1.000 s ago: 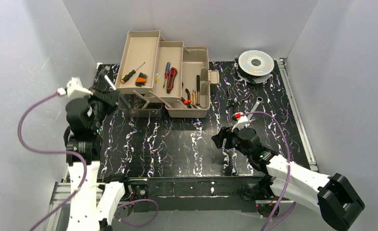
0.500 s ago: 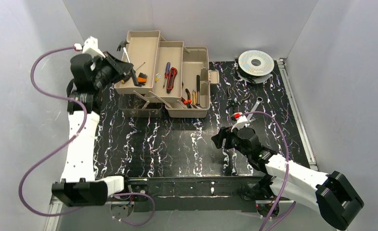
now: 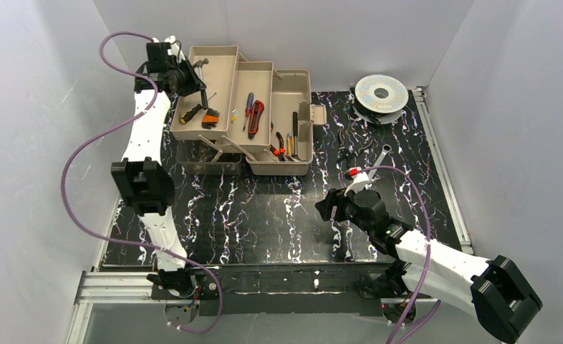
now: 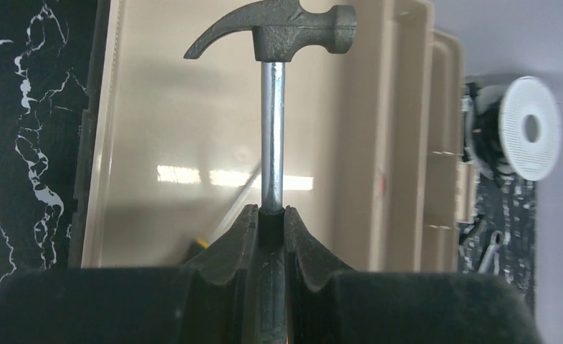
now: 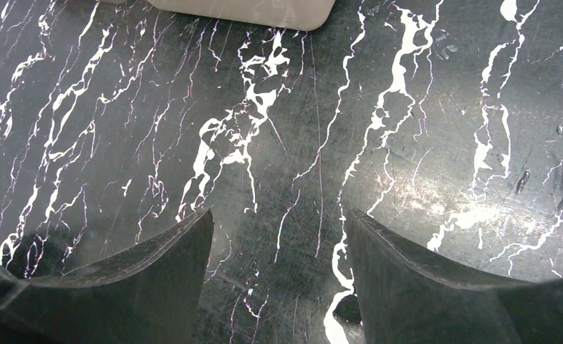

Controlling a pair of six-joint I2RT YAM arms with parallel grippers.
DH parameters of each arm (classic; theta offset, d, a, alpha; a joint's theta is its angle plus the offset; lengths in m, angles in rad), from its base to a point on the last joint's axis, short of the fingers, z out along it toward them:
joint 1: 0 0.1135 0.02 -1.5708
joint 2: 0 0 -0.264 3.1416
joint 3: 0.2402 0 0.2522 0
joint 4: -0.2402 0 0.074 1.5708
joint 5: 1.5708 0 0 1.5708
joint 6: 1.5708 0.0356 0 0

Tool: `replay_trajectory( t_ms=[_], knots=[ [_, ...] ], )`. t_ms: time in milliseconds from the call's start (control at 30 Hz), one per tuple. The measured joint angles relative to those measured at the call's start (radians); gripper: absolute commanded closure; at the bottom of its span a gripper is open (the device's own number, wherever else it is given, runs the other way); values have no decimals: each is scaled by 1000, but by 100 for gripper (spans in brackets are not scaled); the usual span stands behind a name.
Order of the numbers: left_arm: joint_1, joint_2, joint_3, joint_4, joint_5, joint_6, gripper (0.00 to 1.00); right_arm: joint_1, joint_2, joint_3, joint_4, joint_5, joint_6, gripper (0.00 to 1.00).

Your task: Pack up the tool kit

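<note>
The beige toolbox [image 3: 293,89] stands open at the back, its fold-out trays stepped to the left. My left gripper [image 3: 187,74] is shut on a small claw hammer [image 3: 200,64] and holds it over the leftmost tray [image 3: 214,61]. In the left wrist view the gripper [image 4: 271,215] clamps the hammer's black grip, and the steel head [image 4: 278,32] points away over the tray [image 4: 178,107]. The trays hold a yellow-handled screwdriver [image 3: 191,112], a red-blue screwdriver [image 3: 249,104] and a red utility knife. My right gripper [image 3: 327,208] is open and empty, low over the black tabletop [image 5: 278,244].
A round silver spool [image 3: 381,93] lies at the back right, also in the left wrist view [image 4: 529,129]. A grey wrench [image 3: 382,155] lies right of the toolbox. Grey walls close in on three sides. A corner of the toolbox [image 5: 250,13] shows in the right wrist view.
My left arm has swung from the near left of the toolbox up to the far left, carrying the hammer over the leftmost tray. The right arm has not moved.
</note>
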Motion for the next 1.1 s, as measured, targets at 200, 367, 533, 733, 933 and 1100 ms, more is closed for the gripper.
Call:
replay_trajectory(
  t_ms=[200,367,533,733,933,1100],
  knots=[
    [-3,198,109,-16,-33,11,61,0,1,0,0,-1,0,25],
    [-4,240,162,0,-24,-11,5,0,18,2,-1,-1,1,25],
    [-5,221,163,22,4,-65,2,0,29,8,-1,-6,1,24],
    [-5,84,58,23,3,-113,2,0,28,9,-2,-6,0,24],
    [-26,-204,-107,31,-4,-149,2,0,27,9,-3,-5,0,24],
    [-148,-412,-232,52,-37,-149,2,0,27,9,-2,-5,0,24]
  ],
)
